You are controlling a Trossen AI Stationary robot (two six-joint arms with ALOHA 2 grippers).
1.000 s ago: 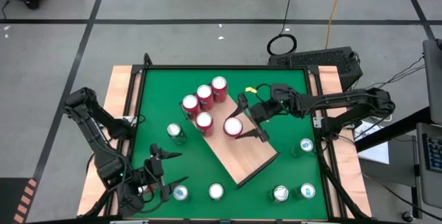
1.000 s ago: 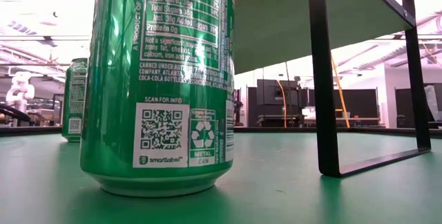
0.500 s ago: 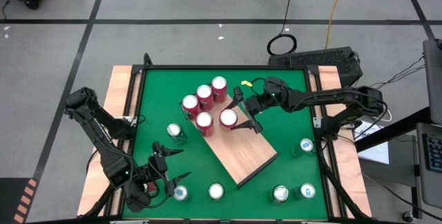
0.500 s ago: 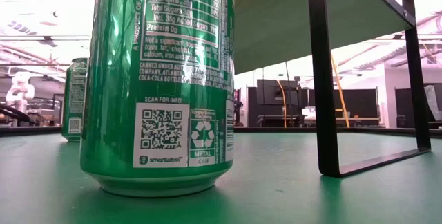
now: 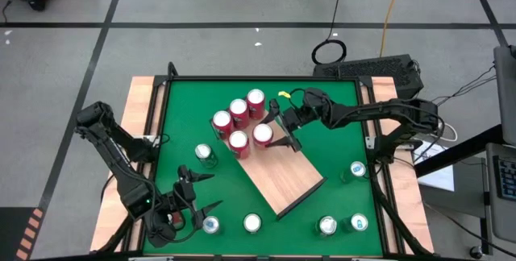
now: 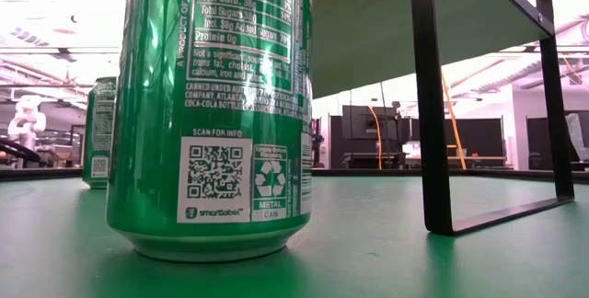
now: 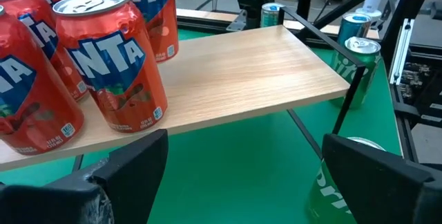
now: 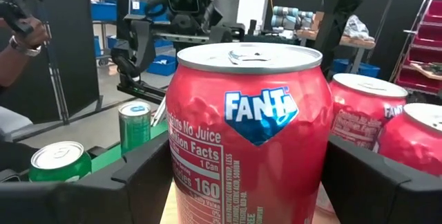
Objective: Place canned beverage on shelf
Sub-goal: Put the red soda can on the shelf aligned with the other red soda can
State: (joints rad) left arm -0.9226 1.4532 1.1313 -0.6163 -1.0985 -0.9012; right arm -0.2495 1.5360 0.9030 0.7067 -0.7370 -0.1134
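Note:
The shelf point(image 5: 282, 176) is a light wood board on black legs point(image 6: 431, 105), standing slantwise on the green table. Several red Fanta cans point(image 5: 238, 109) stand upright on its far left part, also seen in the left wrist view point(image 7: 110, 58). My right gripper point(image 5: 271, 132) reaches in from the table's right and is shut on one more red can point(image 5: 263, 133) point(image 8: 245, 113), right beside the group. My left gripper point(image 5: 197, 192) point(image 7: 248, 175) hovers open near the table's front left, pointing at the shelf, with nothing between its fingers. My right gripper pinches the red can's side wall point(image 8: 181, 162) between its two fingers, one on each side of the can's body. The fingers come level from the table's right. The can stands upright over the shelf; its base is out of view, so whether it rests on the board I cannot tell.
Several green cans stand on the table: one left of the shelf point(image 5: 205, 155), a row along the near edge point(image 5: 252, 223), one at the right point(image 5: 357, 168). One fills the low view point(image 6: 212, 105). A person's hand point(image 8: 21, 30) shows beyond the table.
My right gripper has moved toward the table's left and far edges and a little down, carrying the red can upright across the shelf up to the group of red cans. Its fingers have stayed shut on the can.

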